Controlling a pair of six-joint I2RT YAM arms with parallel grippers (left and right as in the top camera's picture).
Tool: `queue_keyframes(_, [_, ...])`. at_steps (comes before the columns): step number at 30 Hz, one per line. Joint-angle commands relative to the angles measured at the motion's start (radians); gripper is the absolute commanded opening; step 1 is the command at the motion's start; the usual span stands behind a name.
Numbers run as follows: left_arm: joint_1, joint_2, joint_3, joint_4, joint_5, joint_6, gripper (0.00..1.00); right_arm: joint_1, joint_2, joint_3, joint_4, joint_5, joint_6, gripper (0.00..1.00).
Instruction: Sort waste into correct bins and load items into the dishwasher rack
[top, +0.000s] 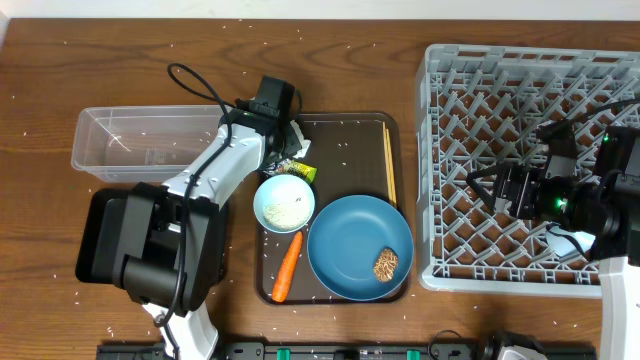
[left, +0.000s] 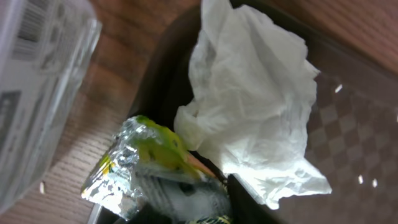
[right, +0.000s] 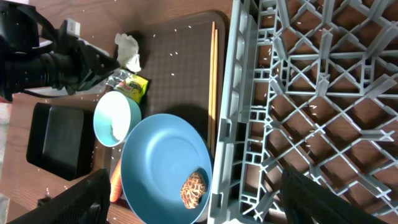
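Overhead: bright, even and sharp across the table, shadows soft and short. Left wrist: too close, whole frame soft. Tissue ahead of the hand is white and its folds read clearly. Foil on the wrapper glints; tub off to the hand's left is a blur. Right wrist: soft light, rack lattice throws no crisp shadows on the wood below. Plate evenly lit. Right gripper's fingers dark and out of focus in the bottom corners.
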Motion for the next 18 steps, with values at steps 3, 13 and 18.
queue_keyframes(3, [-0.003, -0.006, -0.001, -0.010, -0.014, 0.016, 0.06, 0.013, 0.002, 0.006, -0.010, 0.007, -0.014, 0.80])
queue_keyframes(13, [-0.073, -0.278, 0.036, -0.138, -0.060, 0.237, 0.06, 0.013, 0.002, 0.006, -0.014, 0.010, -0.014, 0.80])
queue_keyframes(18, [-0.047, -0.408, 0.036, -0.157, -0.192, 0.352, 0.06, 0.013, 0.002, 0.006, -0.011, 0.010, -0.014, 0.80])
